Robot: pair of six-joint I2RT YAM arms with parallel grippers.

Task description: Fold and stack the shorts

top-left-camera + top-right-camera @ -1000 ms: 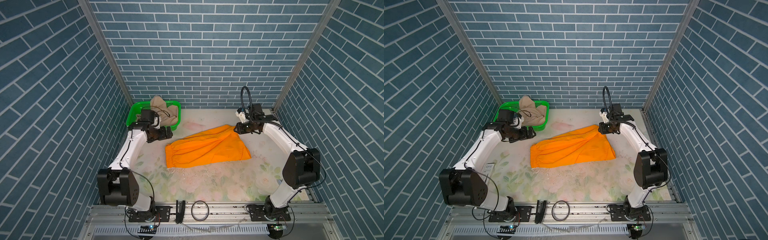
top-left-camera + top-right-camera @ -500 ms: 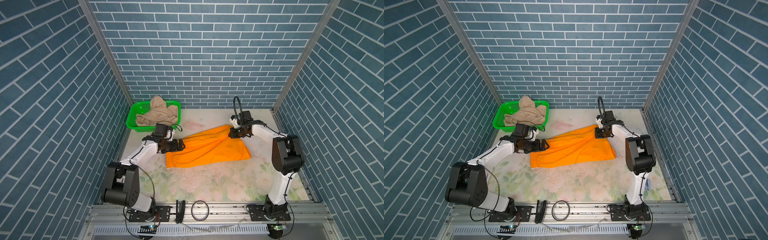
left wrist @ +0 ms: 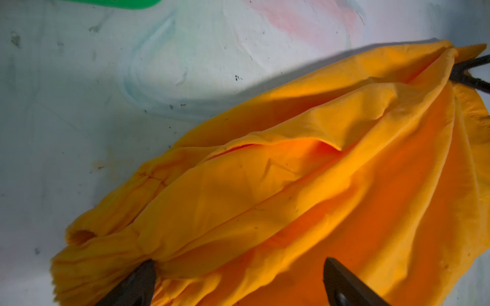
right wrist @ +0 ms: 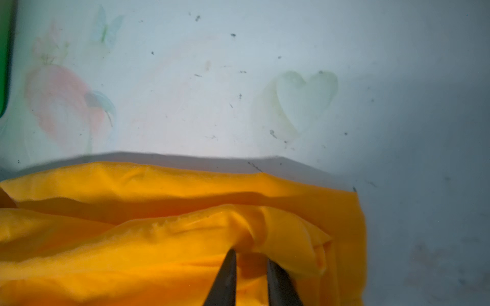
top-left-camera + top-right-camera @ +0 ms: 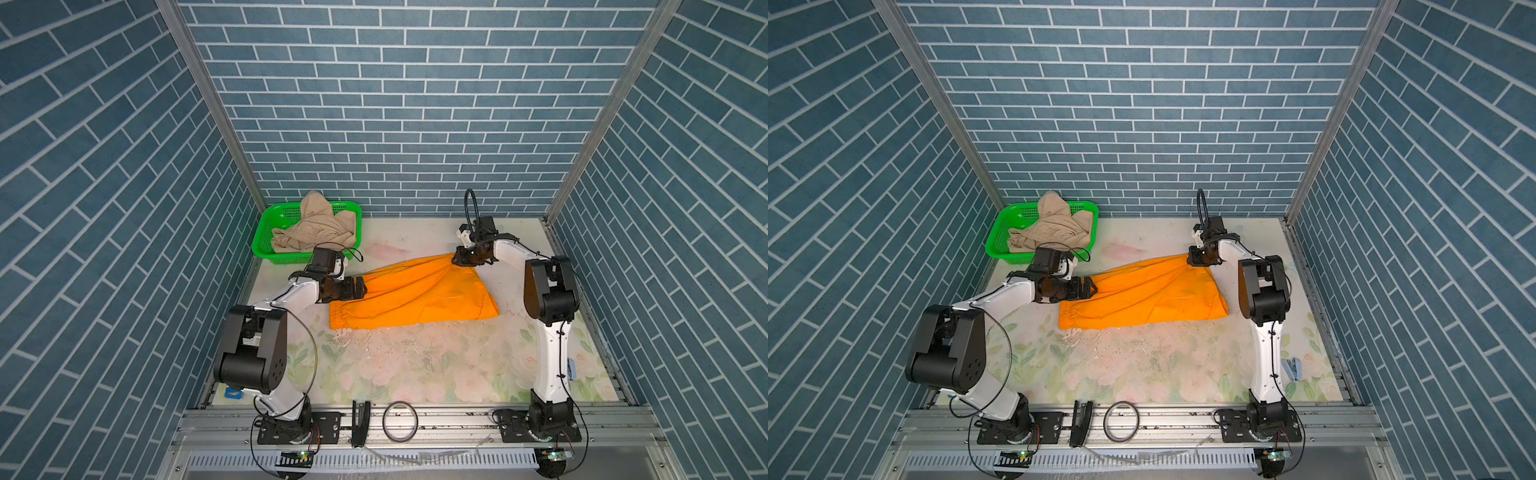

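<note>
Progress is slight, by my reading: neither pair is folded and nothing is stacked. The bright orange cloth shorts (image 5: 415,295) lie spread on the floral-printed tabletop (image 5: 415,374) at the centre of both top views. Their gathered waistband is toward the left of the frame and the legs toward the right, with loose ridges across the upper half. The pale beige cloth shorts (image 5: 316,226) sit crumpled in the green perforated plastic basket (image 5: 282,258) at the upper left of the frame, and neither arm touches them.

My right pincer (image 5: 458,261) is at the upper right corner of the orange cloth. In the right wrist view its jaws stand close together with a bunched fold pinched between them. The corner is tented off the tabletop with a shadow beneath, so I take it as gripping the orange pair. My left pincer (image 5: 359,287) is spread wide at the upper left corner, by the waistband. The left wrist view shows one of its fingers (image 3: 138,283) against the elastic edge and the other well apart over the cloth, with nothing clamped.

I judge the step in hand to be taking both upper corners for the first fold. Left to do: close the left side and complete that fold, then fetch, flatten and fold the beige pair and set one on the other.
</note>
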